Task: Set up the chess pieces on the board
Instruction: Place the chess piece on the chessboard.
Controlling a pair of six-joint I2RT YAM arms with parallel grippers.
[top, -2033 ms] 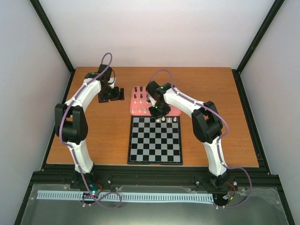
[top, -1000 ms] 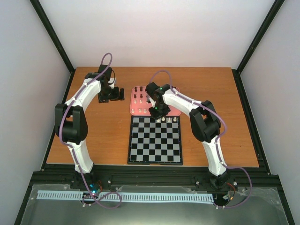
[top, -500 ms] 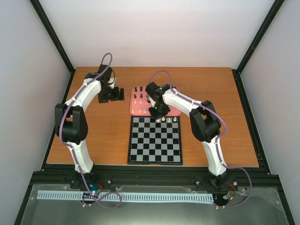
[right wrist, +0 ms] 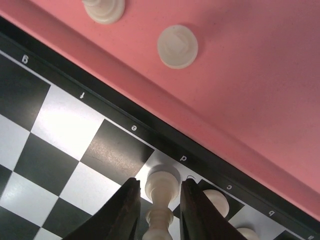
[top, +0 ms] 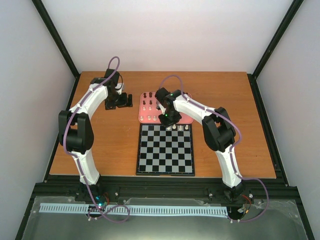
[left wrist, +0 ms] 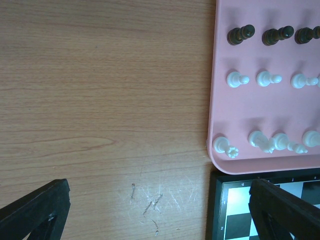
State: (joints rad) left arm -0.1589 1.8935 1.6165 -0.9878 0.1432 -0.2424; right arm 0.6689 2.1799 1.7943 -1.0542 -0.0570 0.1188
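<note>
Right end effector (right wrist: 159, 182) straddles cream piece (right wrist: 161, 200) at board's (right wrist: 114, 151) "d".

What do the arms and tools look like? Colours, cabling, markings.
Left arm and right arm: white links, black joints, a purple cable looped along each. Green light on the right arm. Left tool and right tool: matte black.

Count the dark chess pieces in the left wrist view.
3 dark pieces in a row on the pink tray: left, middle, right, clipped by the frame. Others may lie outside.
</note>
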